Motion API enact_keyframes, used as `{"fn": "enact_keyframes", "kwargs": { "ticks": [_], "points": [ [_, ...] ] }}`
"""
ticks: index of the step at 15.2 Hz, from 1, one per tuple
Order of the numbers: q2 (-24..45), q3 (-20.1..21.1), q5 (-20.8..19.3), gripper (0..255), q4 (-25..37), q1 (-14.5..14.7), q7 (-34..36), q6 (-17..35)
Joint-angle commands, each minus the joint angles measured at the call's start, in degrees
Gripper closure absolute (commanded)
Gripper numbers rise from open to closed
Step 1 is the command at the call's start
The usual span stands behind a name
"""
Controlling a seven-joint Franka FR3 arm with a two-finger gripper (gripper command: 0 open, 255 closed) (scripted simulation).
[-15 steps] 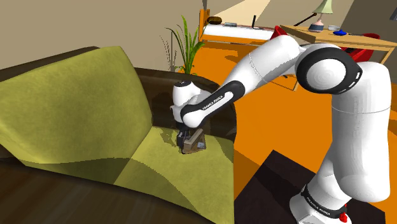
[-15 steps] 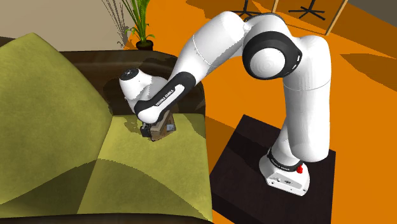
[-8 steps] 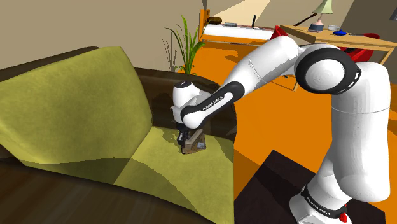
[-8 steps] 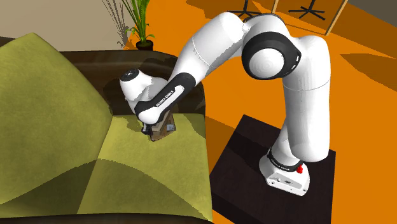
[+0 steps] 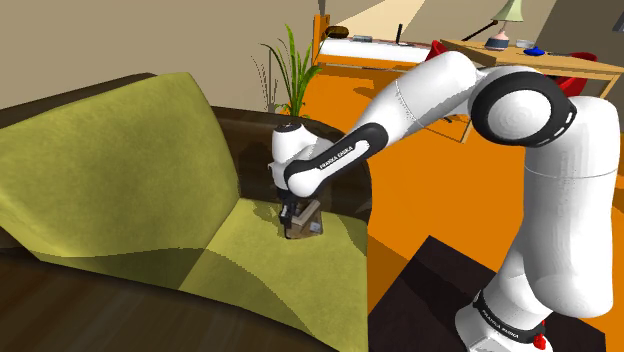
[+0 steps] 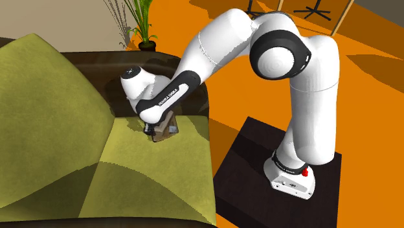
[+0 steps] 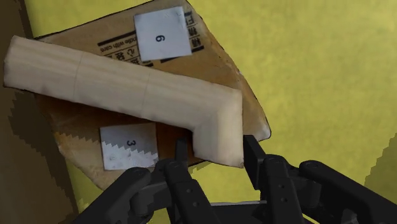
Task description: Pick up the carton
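Since a second ago my wrist (image 5: pixel 290 148) has edged upward. I see the black two-finger gripper (image 7: pixel 216 149), fingers narrowly apart, clasping the pale ridge of the brown cardboard carton (image 7: pixel 210 70) on the olive-green sofa seat (image 5: pixel 300 270); a leafy plant (image 5: pixel 290 65) stands beyond.

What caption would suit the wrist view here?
Black gripper clasping the pale taped edge of a brown cardboard carton on an olive-yellow sofa cushion.

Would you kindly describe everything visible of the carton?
The carton is a flat brown cardboard-looking box with black print, a pale L-shaped strip and two white labels, numbered 6 and 3. It sits slightly tilted on the olive sofa seat near the dark armrest, the tool clasping the strip's short end.
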Motion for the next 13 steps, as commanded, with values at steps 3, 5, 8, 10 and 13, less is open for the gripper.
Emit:
{"fn": "enact_keyframes", "kwargs": {
  "ticks": [3, 5, 8, 10, 13],
  "points": [
    [-1.8, 0.2, 0.4, 255, 0.8, -0.1, -0.3, -2.5],
    [-2.7, 0.3, 0.7, 255, 1.1, -0.2, -0.5, -3.8],
    [-4.0, 0.4, 1.0, 255, 1.7, -0.2, -0.8, -5.7],
    [-4.8, 0.5, 1.2, 255, 2.2, -0.3, -1.0, -6.9],
    [-5.3, 0.6, 1.3, 255, 2.5, -0.3, -1.1, -7.7]
  ]
}}
